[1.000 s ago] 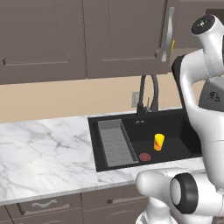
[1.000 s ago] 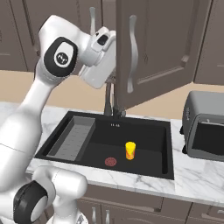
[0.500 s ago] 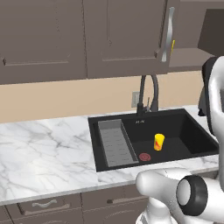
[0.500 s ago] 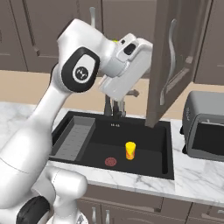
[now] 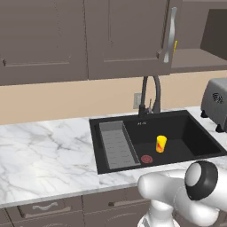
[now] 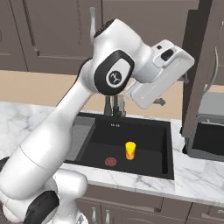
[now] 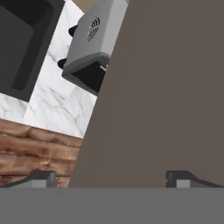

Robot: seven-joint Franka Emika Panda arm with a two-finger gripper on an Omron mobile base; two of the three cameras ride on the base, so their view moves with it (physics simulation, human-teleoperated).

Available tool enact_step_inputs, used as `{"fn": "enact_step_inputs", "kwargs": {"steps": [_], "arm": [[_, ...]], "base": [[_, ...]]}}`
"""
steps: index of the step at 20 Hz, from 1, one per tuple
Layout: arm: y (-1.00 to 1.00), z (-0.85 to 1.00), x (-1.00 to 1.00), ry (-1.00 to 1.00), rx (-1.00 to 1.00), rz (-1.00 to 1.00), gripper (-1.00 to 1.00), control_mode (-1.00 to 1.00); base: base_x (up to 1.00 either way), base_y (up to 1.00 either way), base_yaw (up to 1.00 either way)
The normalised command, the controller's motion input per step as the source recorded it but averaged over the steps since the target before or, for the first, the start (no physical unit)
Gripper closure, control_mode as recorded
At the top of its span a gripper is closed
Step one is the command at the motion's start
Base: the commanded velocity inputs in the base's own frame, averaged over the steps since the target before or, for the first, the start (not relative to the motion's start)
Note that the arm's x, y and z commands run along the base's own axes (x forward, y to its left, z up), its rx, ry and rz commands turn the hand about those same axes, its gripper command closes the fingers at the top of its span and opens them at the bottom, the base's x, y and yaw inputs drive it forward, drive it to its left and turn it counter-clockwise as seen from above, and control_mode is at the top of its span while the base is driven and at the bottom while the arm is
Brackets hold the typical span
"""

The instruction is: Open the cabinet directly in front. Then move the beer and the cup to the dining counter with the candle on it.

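Note:
The cabinet hangs over the sink, and its right-hand door stands swung out toward me, baring an inner shelf. My gripper is open, nothing between its fingertips, and the flat face of that door lies close before it. In the right base view the white hand hovers just left of the door's edge. The cup, yellow over an orange foot, stands upright in the black sink. The beer, the candle and the dining counter are out of view.
A grey toaster sits on the marble counter right of the sink. A dark faucet rises behind the basin, and a drain rack lies in its left part. A thin yellow sliver shows beside the silver handle.
The right cabinet door has swung further open. My arm has followed it to the right and its upper part has left the left base view, uncovering the toaster.

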Motion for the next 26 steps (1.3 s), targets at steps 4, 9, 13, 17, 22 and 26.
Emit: {"fn": "enact_step_inputs", "kwargs": {"steps": [4,9,13,17,22,26], "arm": [[-0.56,-0.06,0.0,0.01,0.07,0.0,-1.0,-1.0],[-0.13,-0.08,0.0,0.0,0.0,0.0,-1.0,-1.0],[0.53,-0.29,-0.07,-0.09,0.0,0.0,-1.0,-1.0],[1.0,-0.26,-0.01,-0.3,-0.03,0.0,-1.0,-1.0],[1.0,-0.04,0.0,-0.39,-0.01,0.0,-1.0,-1.0],[1.0,0.0,0.03,-0.4,0.0,0.0,-1.0,-1.0]], "base": [[0.0,0.0,0.0],[0.0,0.0,0.0],[0.0,0.0,0.0],[0.0,0.0,0.0],[0.0,0.0,0.0],[0.0,0.0,0.0]]}}
